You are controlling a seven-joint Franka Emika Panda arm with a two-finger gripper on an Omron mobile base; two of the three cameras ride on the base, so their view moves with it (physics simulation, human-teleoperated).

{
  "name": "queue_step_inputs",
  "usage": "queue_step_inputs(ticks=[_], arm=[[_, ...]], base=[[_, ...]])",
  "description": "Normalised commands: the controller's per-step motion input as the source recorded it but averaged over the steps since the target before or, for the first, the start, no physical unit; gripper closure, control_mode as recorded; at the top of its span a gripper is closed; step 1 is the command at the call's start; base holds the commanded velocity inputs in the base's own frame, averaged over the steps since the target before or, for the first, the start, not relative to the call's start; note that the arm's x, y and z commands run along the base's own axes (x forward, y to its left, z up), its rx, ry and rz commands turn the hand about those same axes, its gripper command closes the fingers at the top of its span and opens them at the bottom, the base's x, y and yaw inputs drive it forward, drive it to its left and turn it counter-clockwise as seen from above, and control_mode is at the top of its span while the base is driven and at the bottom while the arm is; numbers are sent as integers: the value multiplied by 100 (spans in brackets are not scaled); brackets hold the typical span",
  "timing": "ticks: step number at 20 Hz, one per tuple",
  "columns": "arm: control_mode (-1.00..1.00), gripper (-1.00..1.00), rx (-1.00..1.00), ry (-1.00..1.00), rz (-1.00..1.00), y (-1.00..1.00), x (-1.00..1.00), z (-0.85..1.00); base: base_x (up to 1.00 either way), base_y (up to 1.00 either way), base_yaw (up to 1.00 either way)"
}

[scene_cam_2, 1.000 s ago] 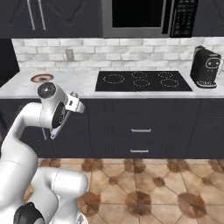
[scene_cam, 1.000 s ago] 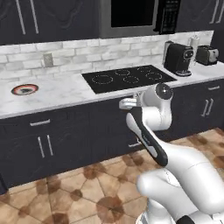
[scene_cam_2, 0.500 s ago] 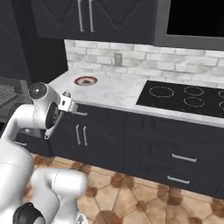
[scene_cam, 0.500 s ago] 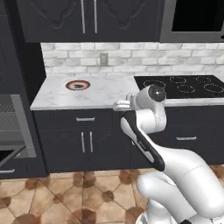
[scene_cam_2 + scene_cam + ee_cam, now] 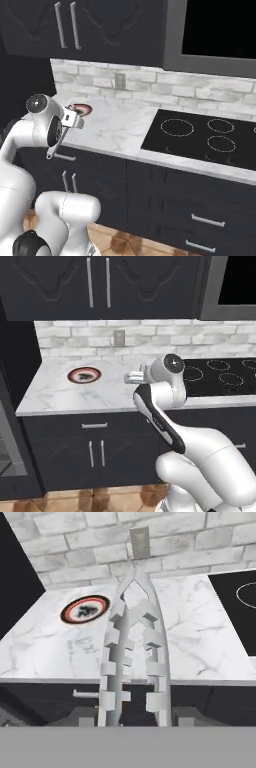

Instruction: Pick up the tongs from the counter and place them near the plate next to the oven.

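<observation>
Between the plate [image 5: 84, 374] and the cooktop [image 5: 220, 375] you have bare counter [image 5: 75, 398] up to its front edge; the backsplash [image 5: 150, 338] closes off the back edge.

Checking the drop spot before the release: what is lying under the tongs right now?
The tongs, in the gripper, hang over bare white marble counter and its front edge, with dark cabinet fronts below. The plate lies off to their side. The strip of counter behind the arms is bare.
</observation>
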Motion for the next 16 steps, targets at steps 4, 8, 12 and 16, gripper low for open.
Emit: queue_step_inputs(ticks=[4,8,12,16], arm=[[100,100,0,0,0,0,0,0],[100,100,0,0,0,0,0,0],[100,100,0,0,0,0,0,0],[100,100,0,0,0,0,0,0]], base=[[100,0,-8],[62,0,-1],[45,20,-5],[13,39,0]])
